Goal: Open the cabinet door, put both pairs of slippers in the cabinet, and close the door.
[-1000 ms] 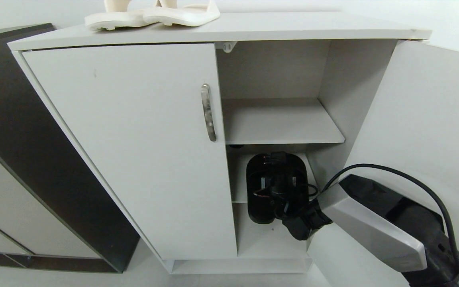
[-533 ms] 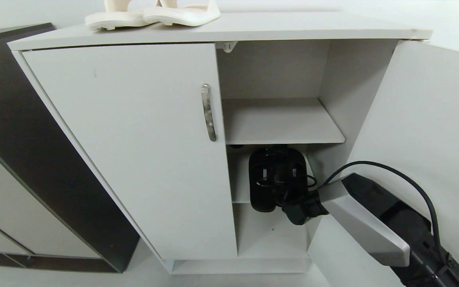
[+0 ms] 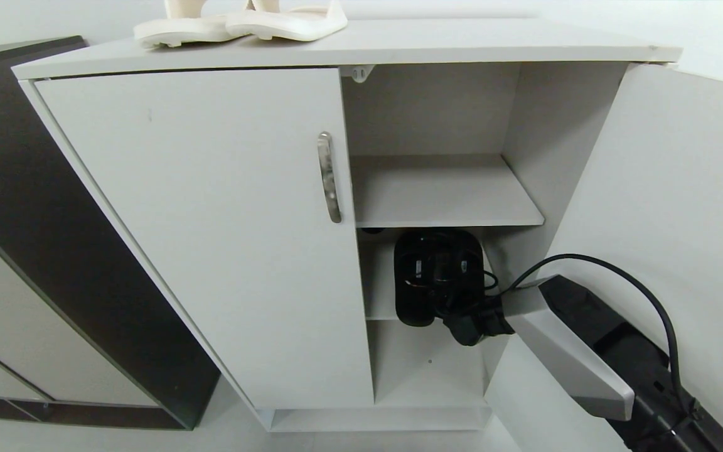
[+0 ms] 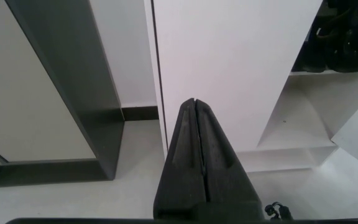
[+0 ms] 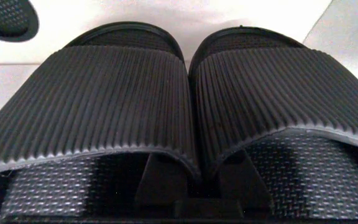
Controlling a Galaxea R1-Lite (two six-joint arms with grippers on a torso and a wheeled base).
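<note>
A: Checking the right gripper first, gripping or loose?
B: Clamped on the black slippers, pinching both inner edges under the straps, going by the right wrist view
A: And placing the pair where?
B: Centre of the head view, inside the cabinet, on the lower shelf beneath the upper shelf, just right of the closed left door; near ends about at the shelf's front edge
A: Differs from a second ago how?
B: Sits higher in the frame and deeper in, no longer hanging well over the shelf edge; same for the right arm, further in from the lower right
A: Means what for the task?
B: Looks like the second pair nearly delivered; probably just needs letting go and backing out past the open right door
A: Left gripper?
B: Pressed together on nothing, facing the foot of the closed door
A: Left to do?
B: Fetching the white slippers, untouched on the cabinet top, upper left of the frame; then swinging the right door closed
</note>
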